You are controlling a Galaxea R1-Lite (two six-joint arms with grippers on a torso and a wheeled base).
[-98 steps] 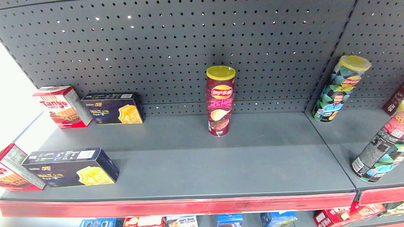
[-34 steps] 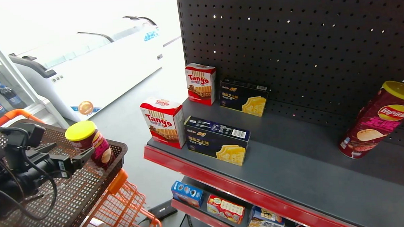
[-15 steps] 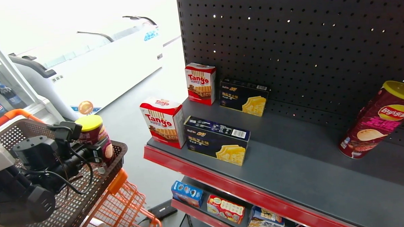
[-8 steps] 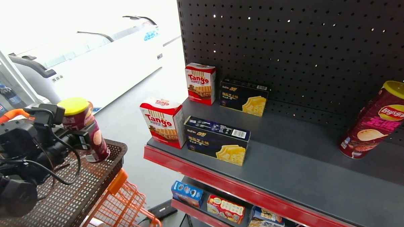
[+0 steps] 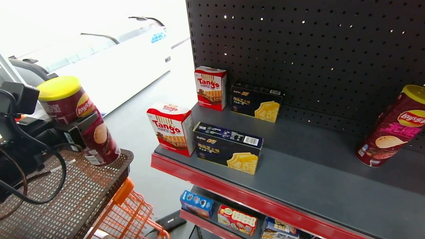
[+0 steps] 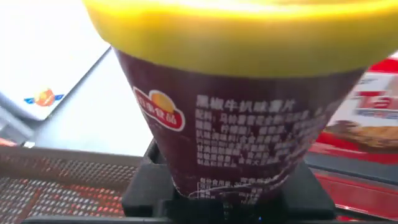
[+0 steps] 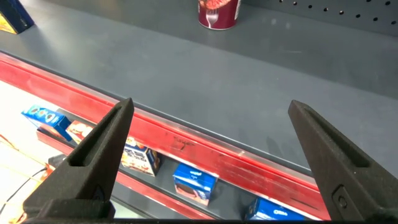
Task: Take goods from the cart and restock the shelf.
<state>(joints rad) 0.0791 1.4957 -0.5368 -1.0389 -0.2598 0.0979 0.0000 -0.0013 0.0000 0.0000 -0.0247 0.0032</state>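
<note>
My left gripper (image 5: 75, 133) is shut on a maroon chips can (image 5: 79, 119) with a yellow lid, holding it slightly tilted above the brown mesh basket of the cart (image 5: 60, 206). In the left wrist view the same can (image 6: 242, 137) looms close. To the right is the grey shelf (image 5: 306, 180) with a red front edge. A matching chips can (image 5: 396, 127) stands at its back right. My right gripper (image 7: 211, 155) hangs open above the shelf's front edge (image 7: 205, 146), with nothing between its fingers. The shelf can's base (image 7: 217, 14) lies farther back.
Two red wafer boxes (image 5: 172, 128) (image 5: 211, 87) and two dark blue boxes (image 5: 229, 147) (image 5: 257, 102) stand at the shelf's left end. A lower shelf holds several small boxes (image 5: 237, 219). The orange cart frame (image 5: 127, 221) lies below the basket. A white freezer (image 5: 101, 66) stands behind.
The head view swung from facing the shelf to the cart at its left. In the last second my left gripper rose out of the basket with the can in it.
</note>
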